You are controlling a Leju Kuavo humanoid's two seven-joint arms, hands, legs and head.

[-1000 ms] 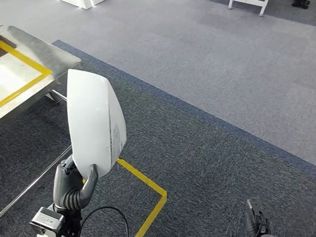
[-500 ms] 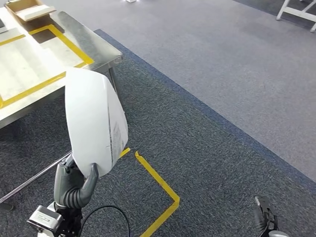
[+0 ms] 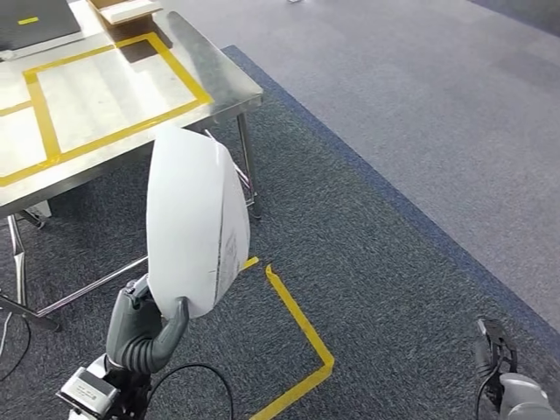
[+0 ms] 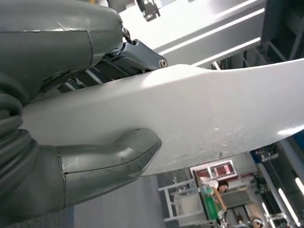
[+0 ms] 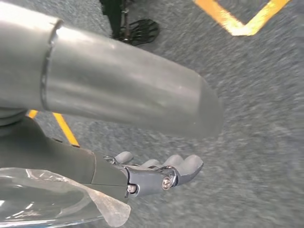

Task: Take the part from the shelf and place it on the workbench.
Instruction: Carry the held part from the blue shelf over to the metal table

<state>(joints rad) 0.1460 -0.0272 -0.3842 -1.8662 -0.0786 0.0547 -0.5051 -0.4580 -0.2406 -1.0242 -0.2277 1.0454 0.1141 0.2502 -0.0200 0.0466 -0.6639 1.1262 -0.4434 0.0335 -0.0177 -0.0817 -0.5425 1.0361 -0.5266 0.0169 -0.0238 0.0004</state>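
While my left hand grips the white part upright, transport is underway; my right hand hangs empty, fingers apart. Next: reach the workbench and set down.

A: The head view looks forward and down from high up at the workbench in the upper left.

B: Both wrist views sit close behind their hands; the yellow floor tape shows in the head and right wrist views.

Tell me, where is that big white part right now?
In the head view, the white part stands upright in the left hand, lower left, just short of the workbench.
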